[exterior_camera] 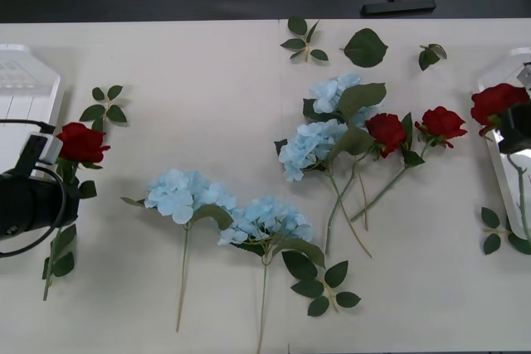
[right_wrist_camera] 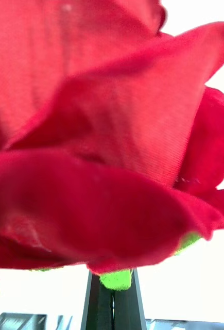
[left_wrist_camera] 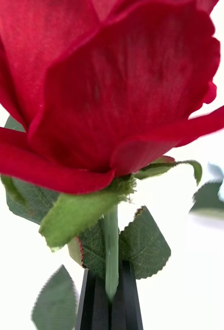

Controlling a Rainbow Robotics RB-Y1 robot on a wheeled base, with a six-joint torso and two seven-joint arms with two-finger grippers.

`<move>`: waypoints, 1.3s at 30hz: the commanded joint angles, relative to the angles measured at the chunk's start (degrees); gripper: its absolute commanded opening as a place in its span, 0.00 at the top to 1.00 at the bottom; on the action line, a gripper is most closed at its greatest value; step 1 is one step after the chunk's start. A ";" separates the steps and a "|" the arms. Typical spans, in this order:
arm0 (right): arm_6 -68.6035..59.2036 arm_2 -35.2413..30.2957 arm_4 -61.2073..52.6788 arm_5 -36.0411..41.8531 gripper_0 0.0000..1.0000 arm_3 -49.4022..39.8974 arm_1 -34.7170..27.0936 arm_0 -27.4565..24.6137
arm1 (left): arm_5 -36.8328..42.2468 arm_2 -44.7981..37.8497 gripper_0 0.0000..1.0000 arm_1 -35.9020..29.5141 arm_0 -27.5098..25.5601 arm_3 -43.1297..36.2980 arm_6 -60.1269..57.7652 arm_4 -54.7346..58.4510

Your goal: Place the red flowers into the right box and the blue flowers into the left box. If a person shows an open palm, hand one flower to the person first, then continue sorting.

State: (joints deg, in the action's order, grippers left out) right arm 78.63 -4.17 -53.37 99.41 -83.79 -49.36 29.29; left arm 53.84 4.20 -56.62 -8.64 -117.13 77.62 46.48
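My left gripper (exterior_camera: 66,177) is shut on the stem of a red rose (exterior_camera: 81,143) near the table's left side, beside the left box (exterior_camera: 29,93). In the left wrist view the black fingers (left_wrist_camera: 93,301) pinch the green stem just under the rose head (left_wrist_camera: 112,87). At the right edge my right gripper (exterior_camera: 514,134) is shut on another red rose (exterior_camera: 498,103), held over the right box (exterior_camera: 500,167). Its fingers (right_wrist_camera: 99,304) clamp right below the bloom (right_wrist_camera: 101,134). Two red roses (exterior_camera: 386,132) (exterior_camera: 442,123) and several blue flowers (exterior_camera: 178,195) (exterior_camera: 265,221) (exterior_camera: 309,145) lie mid-table.
Loose green leaf sprigs lie at the back (exterior_camera: 365,47) (exterior_camera: 305,39), near the left box (exterior_camera: 106,105), at the front middle (exterior_camera: 323,283) and beside the right box (exterior_camera: 492,230). A dark stand foot (exterior_camera: 397,4) sits beyond the table's far edge.
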 commanded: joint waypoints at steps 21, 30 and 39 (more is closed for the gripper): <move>6.10 14.27 38.25 -36.04 1.00 38.79 3.92 20.63 | -34.33 -10.88 1.00 -0.77 4.07 -12.24 -21.46 29.19; 5.40 14.27 42.91 -43.87 1.00 46.87 7.08 20.81 | -34.33 2.57 1.00 9.07 17.70 -8.02 -19.88 18.91; 6.54 13.83 42.82 -44.48 0.36 47.31 6.64 20.98 | -34.33 13.99 1.00 23.66 28.59 -0.90 -19.61 6.61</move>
State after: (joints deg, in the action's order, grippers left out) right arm 85.90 11.05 -11.23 55.23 -36.21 -42.65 47.80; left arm 20.41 16.55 -38.32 16.34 -119.10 54.32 56.00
